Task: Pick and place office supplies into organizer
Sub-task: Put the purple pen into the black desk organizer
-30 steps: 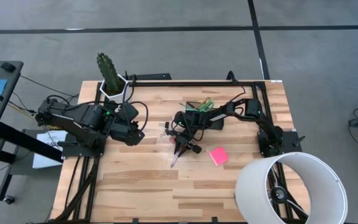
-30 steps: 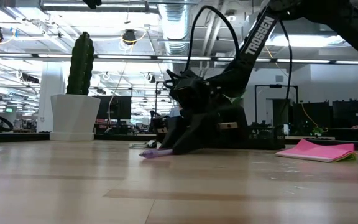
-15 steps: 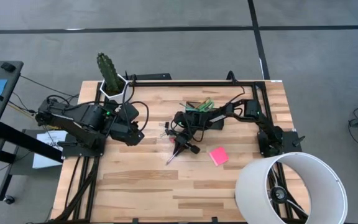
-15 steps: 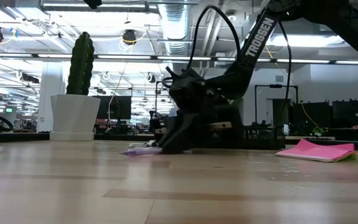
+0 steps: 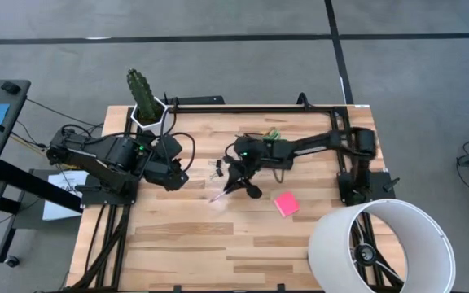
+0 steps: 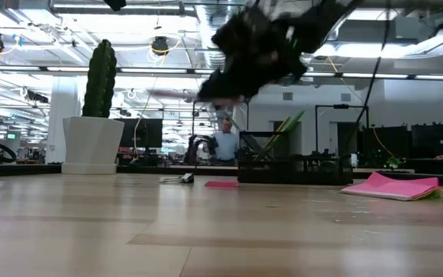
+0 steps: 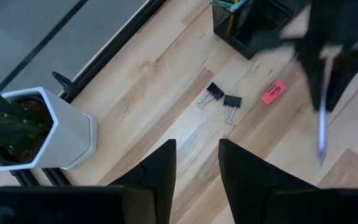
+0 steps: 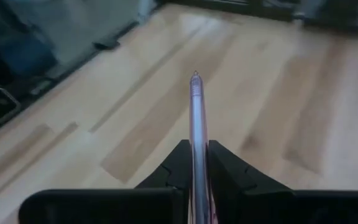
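Observation:
My right gripper [image 5: 236, 181] hangs above the table's middle, shut on a thin purple pen [image 8: 197, 118], near the black organizer [image 5: 269, 149]. The low view shows the right gripper [image 6: 223, 86] well above the tabletop. The organizer [image 6: 294, 165] holds green pens in its tall cup. Two black binder clips [image 7: 223, 98] and a small pink eraser [image 7: 273, 92] lie flat on the wood beside it. A pink sticky-note pad [image 5: 286, 203] lies flat nearer the near edge. My left gripper [image 7: 194, 168] waits open over the table's left part. My right gripper pinches the purple pen's rear part [image 8: 198, 155] between its two fingers [image 8: 178, 163], which lie along the pen. The pen is lifted clear of the table and juts out beyond the fingertips, its tip [image 5: 216, 198] slanting toward the near left.
A cactus in a white hexagonal pot [image 5: 146, 112] stands at the far left corner. A large white lampshade [image 5: 379, 244] fills the near right corner. Bare wood stretches along the near edge [image 5: 202, 252]. People and desks show in the room beyond the table.
My right gripper has risen from the tabletop with the purple pen, which earlier lay with its tip on the wood and is now lifted clear. The arm has stretched out level, and the gripper has shifted slightly toward the far edge.

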Tool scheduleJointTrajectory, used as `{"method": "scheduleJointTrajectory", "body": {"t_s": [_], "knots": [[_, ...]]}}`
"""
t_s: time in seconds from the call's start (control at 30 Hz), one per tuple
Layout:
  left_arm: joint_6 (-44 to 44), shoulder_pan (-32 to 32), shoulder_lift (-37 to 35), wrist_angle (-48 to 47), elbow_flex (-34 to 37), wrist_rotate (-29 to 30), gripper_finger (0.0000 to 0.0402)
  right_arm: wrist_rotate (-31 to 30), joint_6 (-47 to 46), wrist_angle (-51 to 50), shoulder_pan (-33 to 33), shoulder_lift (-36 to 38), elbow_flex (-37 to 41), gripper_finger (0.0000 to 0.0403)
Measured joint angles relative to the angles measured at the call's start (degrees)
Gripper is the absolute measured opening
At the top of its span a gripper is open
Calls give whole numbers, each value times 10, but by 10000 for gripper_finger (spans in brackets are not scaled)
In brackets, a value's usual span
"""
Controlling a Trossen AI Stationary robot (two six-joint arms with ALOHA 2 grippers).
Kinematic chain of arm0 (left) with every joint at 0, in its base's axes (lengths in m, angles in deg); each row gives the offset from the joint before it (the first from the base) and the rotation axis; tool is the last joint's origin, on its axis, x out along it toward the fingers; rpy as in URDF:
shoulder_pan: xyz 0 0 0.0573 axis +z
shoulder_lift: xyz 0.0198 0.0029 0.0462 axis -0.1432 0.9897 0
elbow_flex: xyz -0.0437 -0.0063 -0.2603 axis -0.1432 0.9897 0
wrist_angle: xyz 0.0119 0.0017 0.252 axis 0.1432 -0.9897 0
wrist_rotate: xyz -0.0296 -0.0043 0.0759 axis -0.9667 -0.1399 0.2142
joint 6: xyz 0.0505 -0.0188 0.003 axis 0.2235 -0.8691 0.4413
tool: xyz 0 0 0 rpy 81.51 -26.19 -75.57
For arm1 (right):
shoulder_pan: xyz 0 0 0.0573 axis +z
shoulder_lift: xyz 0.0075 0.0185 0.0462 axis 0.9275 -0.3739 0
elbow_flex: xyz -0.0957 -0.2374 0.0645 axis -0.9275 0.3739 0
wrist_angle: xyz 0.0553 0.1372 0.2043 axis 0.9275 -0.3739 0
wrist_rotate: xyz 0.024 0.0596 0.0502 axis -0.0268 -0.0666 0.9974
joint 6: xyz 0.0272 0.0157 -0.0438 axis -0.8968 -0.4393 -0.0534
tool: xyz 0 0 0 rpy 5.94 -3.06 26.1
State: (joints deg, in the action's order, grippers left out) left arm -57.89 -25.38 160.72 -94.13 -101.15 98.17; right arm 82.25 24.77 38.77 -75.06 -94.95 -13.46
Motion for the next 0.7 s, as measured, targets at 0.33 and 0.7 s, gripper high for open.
{"method": "scheduleJointTrajectory", "body": {"t_s": [0.33,0.7], "knots": [[46,0,0,0,0,19,114,-376,12,-226,-5,202,-2,30],[65,0,0,0,0,43,114,-552,72,-458,-108,239,-2,30]]}}
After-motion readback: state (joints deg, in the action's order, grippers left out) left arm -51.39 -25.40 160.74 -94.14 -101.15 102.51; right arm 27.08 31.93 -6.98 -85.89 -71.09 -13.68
